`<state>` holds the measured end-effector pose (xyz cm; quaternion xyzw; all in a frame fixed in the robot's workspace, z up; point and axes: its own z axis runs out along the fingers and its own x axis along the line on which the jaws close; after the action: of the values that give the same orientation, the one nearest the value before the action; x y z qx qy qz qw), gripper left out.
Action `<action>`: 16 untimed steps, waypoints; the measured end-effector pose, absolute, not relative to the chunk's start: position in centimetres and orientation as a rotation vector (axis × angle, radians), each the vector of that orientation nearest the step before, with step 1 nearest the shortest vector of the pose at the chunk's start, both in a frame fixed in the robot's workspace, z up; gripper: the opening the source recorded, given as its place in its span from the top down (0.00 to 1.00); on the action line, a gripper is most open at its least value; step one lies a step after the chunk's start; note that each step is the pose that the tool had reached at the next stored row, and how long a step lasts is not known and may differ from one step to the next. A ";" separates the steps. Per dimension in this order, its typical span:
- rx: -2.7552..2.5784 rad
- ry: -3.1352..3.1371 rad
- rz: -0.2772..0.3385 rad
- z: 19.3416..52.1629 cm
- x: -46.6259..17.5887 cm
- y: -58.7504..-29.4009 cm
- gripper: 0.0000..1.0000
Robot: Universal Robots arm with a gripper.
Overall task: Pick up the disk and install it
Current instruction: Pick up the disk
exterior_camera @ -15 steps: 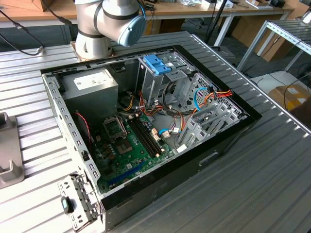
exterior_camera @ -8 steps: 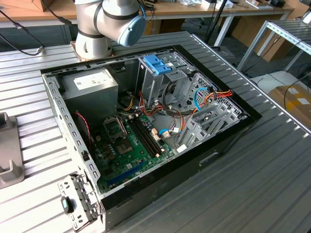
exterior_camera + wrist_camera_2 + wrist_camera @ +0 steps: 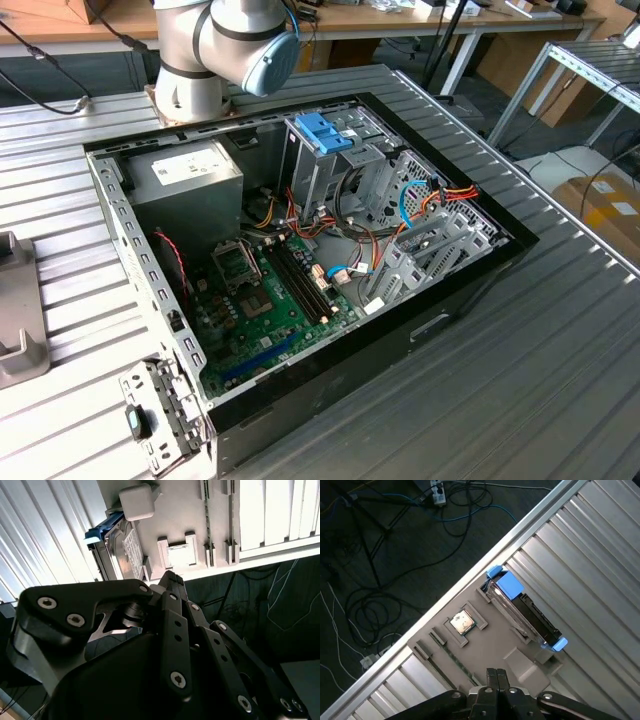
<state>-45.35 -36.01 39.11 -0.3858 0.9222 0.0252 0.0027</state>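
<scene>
The exterior view takes in an open black desktop computer case (image 3: 470, 290) lying on the ribbed grey metal tabletop (image 3: 540, 380). Inside it are a green motherboard (image 3: 265, 300) and a tall metal drive cage topped by a blue-handled carrier (image 3: 325, 133). The silver arm (image 3: 215, 45) with its pale-blue joint cap rises from its base behind the case and leaves the frame at the top.

Both wrist views look elsewhere, at a flat grey fixture plate (image 3: 495, 645) sitting by the tabletop's edge, with a dark floor strewn with cables (image 3: 380, 555) beyond. The disk (image 3: 532, 614), a dark metal hard drive in a light-blue plastic carrier, stands on its long edge in a slot of that plate. A small square processor chip (image 3: 463, 622) rests in a neighbouring pocket. In the second wrist view the disk (image 3: 120, 552) shows its labelled face.

The black gripper (image 3: 497, 677) points down over the plate, clear of the disk. Its jaws are pressed together with nothing between them, and the second wrist view shows the gripper (image 3: 170, 577) linkage folded to one narrow tip.
</scene>
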 end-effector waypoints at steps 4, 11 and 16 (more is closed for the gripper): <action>-1.228 2.885 0.079 39.1 -45.4 -36.0 0.90; -1.303 2.853 0.079 39.1 -45.4 -36.0 0.90; -1.406 2.806 0.079 39.1 -45.4 -36.0 0.90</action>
<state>-45.35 -36.01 39.11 -0.4480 0.8937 0.0253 0.0010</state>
